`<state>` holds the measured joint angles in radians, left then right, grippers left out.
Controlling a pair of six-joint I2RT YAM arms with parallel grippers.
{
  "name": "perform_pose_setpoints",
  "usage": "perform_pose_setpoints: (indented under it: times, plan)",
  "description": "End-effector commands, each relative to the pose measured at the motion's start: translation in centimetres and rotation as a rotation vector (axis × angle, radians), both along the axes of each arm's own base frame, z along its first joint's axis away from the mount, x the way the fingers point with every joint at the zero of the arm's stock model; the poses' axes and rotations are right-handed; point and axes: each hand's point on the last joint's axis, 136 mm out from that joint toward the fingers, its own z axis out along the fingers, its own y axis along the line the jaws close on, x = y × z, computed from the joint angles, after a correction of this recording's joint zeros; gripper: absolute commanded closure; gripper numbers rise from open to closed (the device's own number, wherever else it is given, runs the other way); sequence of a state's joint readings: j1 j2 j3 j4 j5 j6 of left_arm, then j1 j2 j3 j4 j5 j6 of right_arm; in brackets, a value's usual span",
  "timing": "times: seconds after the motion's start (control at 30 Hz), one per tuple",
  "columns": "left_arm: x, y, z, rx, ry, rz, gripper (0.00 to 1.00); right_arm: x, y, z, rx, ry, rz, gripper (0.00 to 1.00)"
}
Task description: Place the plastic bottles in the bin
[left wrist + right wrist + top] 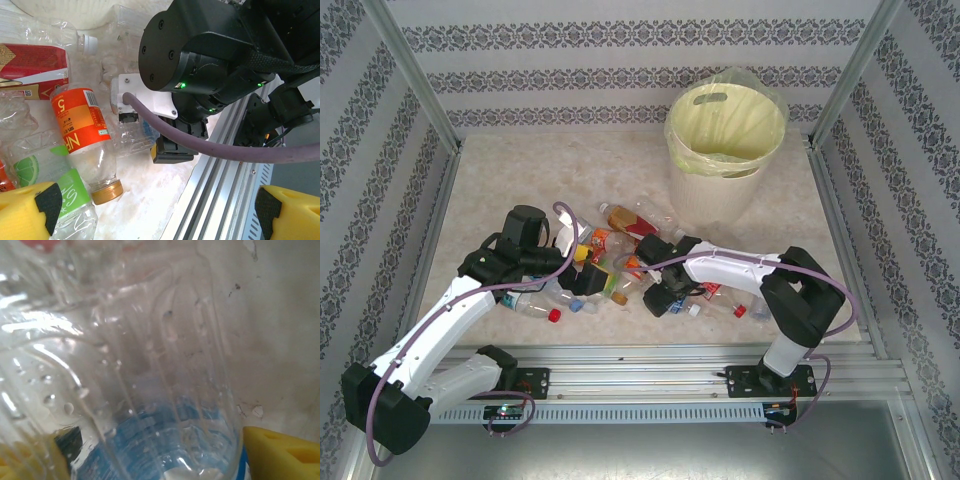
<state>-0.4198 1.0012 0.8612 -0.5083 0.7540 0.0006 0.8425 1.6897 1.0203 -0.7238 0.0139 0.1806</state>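
A clear blue-labelled bottle (150, 390) is straddled by the right claw (155, 455); whether it is squeezed cannot be told. The left claw (156, 207) is spread, empty. The plastic bottles (620, 250) are heaped on the surface (520, 180) near the bin (720, 190). Light, slippery, crushable walls are judged likely; a mid-body hold is advised.

L end effector (159, 210) spread wide, R end effector (152, 455) likewise, only the right arm low

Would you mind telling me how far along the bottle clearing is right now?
Barely started: the bin shows no bottle I can make out. The right hand straddles a blue-labelled bottle; the left hand is open. The bottle pile lies on the table, yet to move.
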Motion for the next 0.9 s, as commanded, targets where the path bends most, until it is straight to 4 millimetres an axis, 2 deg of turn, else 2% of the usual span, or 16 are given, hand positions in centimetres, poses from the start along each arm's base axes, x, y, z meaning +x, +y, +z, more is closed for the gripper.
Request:
perform_pose_setpoints:
  times: [0.0, 0.2, 0.33, 0.5, 0.7, 0.87]
  plan:
    - [-0.1, -0.4, 0.6, -0.013, -0.057, -0.025, 0.0, -0.2, -0.6, -0.5, -0.027, -0.008, -0.024, 0.2]
    - [0.1, -0.5, 1.1, -0.025, -0.073, -0.026, 0.0, -0.2, -0.3, 0.8, 0.018, -0.03, -0.035, 0.3]
    - [0.5, -1.2, 2.7, -0.093, -0.1, -0.026, 0.0, -0.1, -0.4, 2.6, 0.065, -0.074, -0.055, 0.36]
    - [1.5, -2.5, 5.2, -0.215, -0.126, -0.035, 0.0, -0.1, -0.6, 5.1, 0.132, -0.12, -0.094, 0.39]
    - [2.9, -3.6, 8.4, -0.309, -0.211, -0.057, 0.0, 0.3, -0.8, 9.2, 0.255, -0.18, -0.17, 0.4]
    - [3.8, -4.2, 10.2, -0.373, -0.282, -0.074, 0.0, 1.4, -1.4, 13.5, 0.355, -0.262, -0.237, 0.4]
